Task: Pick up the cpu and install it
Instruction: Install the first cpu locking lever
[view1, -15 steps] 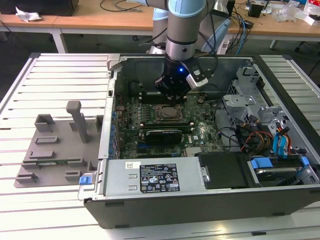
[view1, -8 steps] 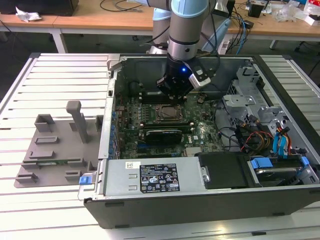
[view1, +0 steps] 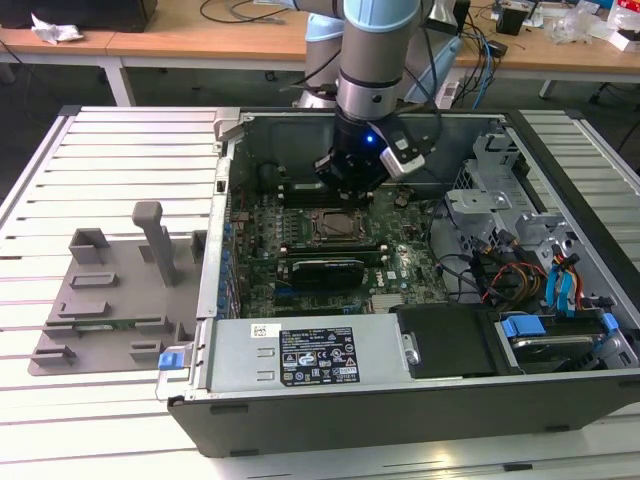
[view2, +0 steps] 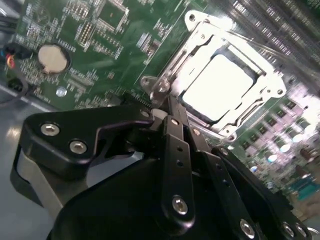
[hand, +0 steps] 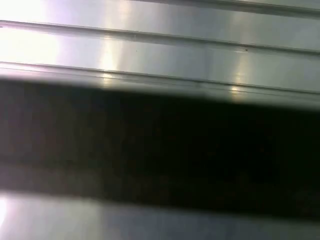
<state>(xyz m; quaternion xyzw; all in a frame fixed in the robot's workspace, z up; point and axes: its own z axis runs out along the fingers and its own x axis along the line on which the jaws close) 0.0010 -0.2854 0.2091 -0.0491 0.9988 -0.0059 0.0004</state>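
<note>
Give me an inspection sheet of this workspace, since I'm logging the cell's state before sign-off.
Surface: slatted metal table carrying an open computer case.
Job's things: cpu, silvery top, lying inside the metal-rimmed socket frame on the green motherboard.
Clutter: grey plastic tray with slots and posts, on the table at the exterior view's left.
Grippers: gripper close beside the socket's corner; it is shut, holding nothing.
Cables: coloured bundles inside the case at the exterior view's right; more cables on the wooden desks behind.
Surroundings: desks with loose equipment behind the table.
</note>
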